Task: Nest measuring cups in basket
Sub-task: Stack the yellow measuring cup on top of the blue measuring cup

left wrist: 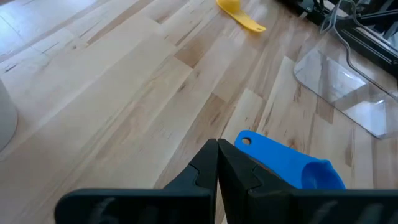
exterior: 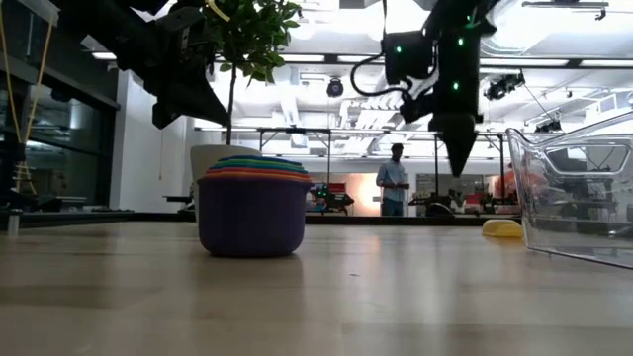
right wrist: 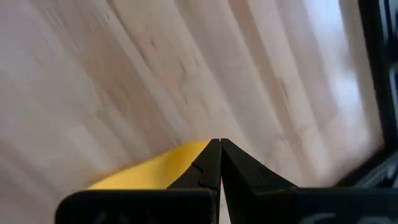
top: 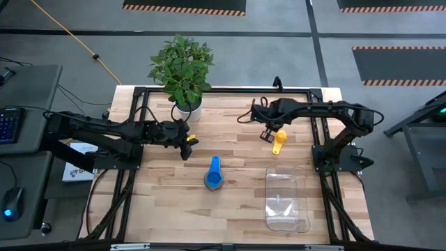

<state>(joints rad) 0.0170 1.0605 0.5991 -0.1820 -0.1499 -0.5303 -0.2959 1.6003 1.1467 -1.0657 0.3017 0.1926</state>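
Right gripper (top: 265, 134) pinched empty above stray yellow cup (top: 278, 142) | left gripper (top: 187, 144) pinched empty, waiting by cup stack (top: 213, 178) | basket (top: 286, 199) near-right, empty

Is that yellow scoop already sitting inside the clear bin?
No, the yellow scoop lies on the bare table, apart from the clear bin.
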